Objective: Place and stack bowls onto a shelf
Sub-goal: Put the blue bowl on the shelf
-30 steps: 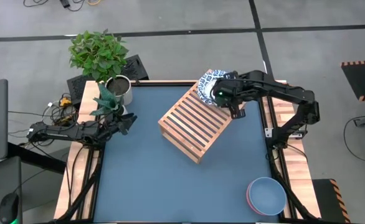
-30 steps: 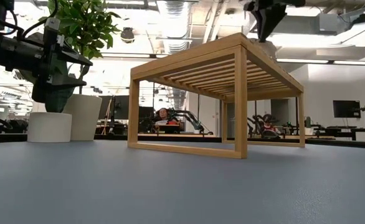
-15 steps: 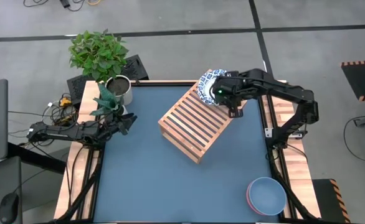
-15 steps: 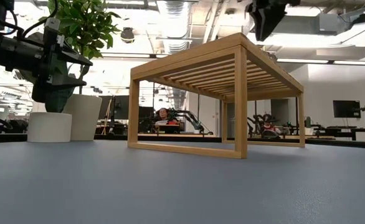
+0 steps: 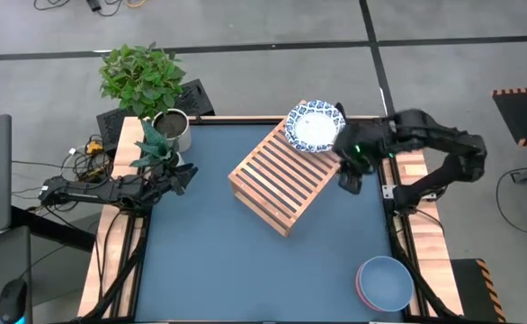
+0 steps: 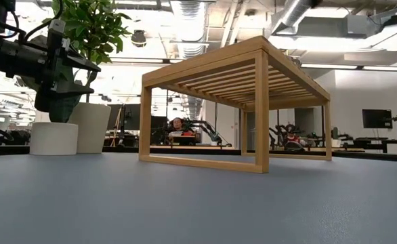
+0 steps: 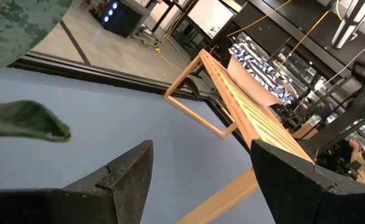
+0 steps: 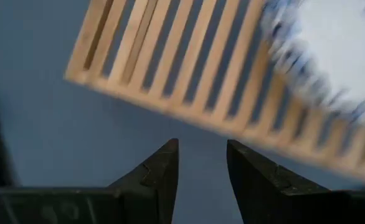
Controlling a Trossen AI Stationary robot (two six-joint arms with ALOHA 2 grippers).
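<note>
My right hand (image 5: 351,171) hangs empty, fingers slightly parted, beside the shelf (image 5: 281,175). The patterned bowl (image 5: 315,125) sits on the shelf's far corner. It looks stiff, glazed and breakable; pinch the rim.

My left hand (image 5: 181,176) waits open near the plant (image 5: 142,76).

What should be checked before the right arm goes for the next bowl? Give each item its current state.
1. Patterned bowl sits on the shelf, at its far corner: ok.
2. Right gripper is off the bowl, beside the shelf, fingers open with nothing between them: ok.
3. Stacked bowls wait at the table's near right corner, blue on top: ok.
4. Slats next to the placed bowl are bare: ok.
5. Left gripper waits by the potted plants, away from the shelf: ok.
6. How many bowls the stack holds: cannot tell.
</note>
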